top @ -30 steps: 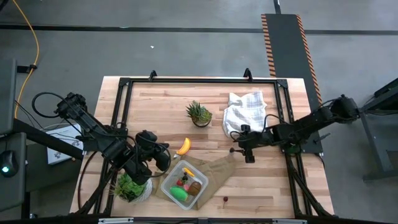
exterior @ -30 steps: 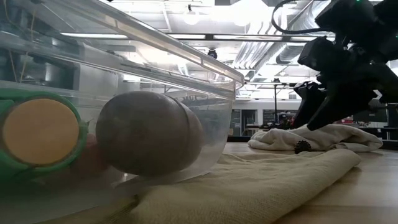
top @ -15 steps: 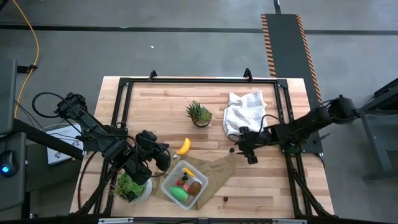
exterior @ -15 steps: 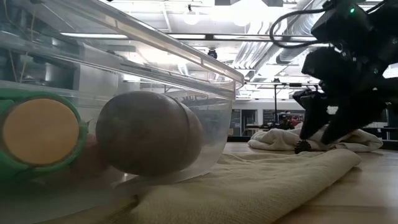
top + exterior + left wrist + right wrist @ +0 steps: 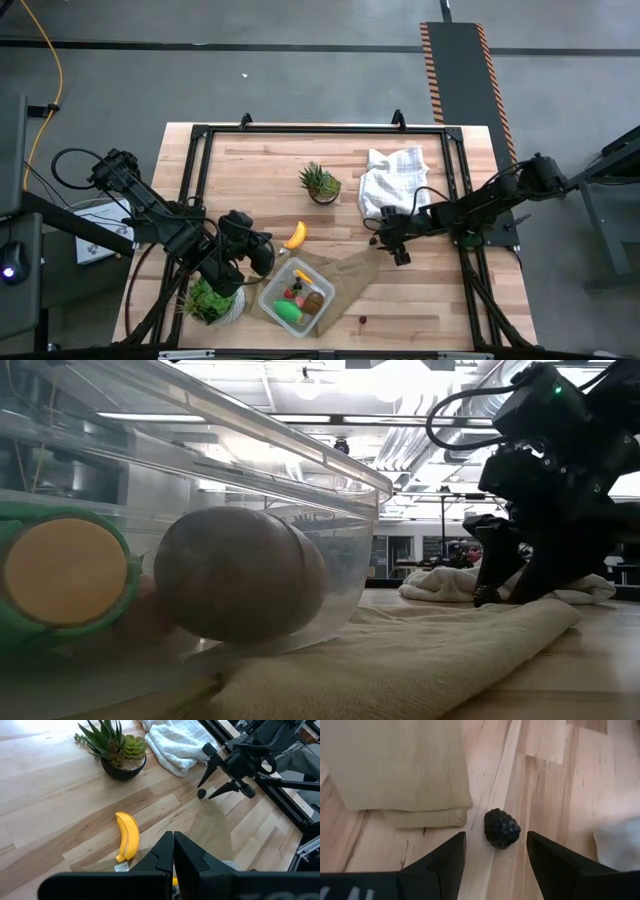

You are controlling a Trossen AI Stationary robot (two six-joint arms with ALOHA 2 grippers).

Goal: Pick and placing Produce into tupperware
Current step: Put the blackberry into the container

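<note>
Black and knobbly, a small berry [image 5: 502, 828] lies on the bare wood of the tabletop [image 5: 260, 160], just off the corner of the folded brown bag [image 5: 395, 765]. My right claw [image 5: 495, 851] is lowered over it with its two fingers [image 5: 442, 862] set roughly half apart, one on each side of the berry. Neither finger touches it; wood shows on both sides. I have hold of nothing. From above, this claw [image 5: 378, 238] sits toward the right edge of the tabletop, between the white cloth [image 5: 392, 172] and the bag [image 5: 350, 270], and the berry [image 5: 372, 240] shows as a dark speck at the fingertips. At table height the berry [image 5: 486, 596] rests on the wood in front of the cloth [image 5: 450, 582], with the claw [image 5: 508, 575] just above it.

My left claw [image 5: 173, 840] is fully closed and empty, waiting near the front left corner, just beside the tupperware [image 5: 272, 292]. The banana [image 5: 295, 235] lies on the wood just beyond the tupperware, apart from both claws. Inside the tupperware lie a green oval [image 5: 290, 312], a brown kiwi [image 5: 314, 301], a red piece [image 5: 291, 294] and a yellow-orange piece [image 5: 303, 277]. A spiky plant [image 5: 320, 182] stands toward the back edge, a leafy plant [image 5: 210, 300] at the front left corner. Another small dark piece [image 5: 363, 321] lies by the front edge.
</note>
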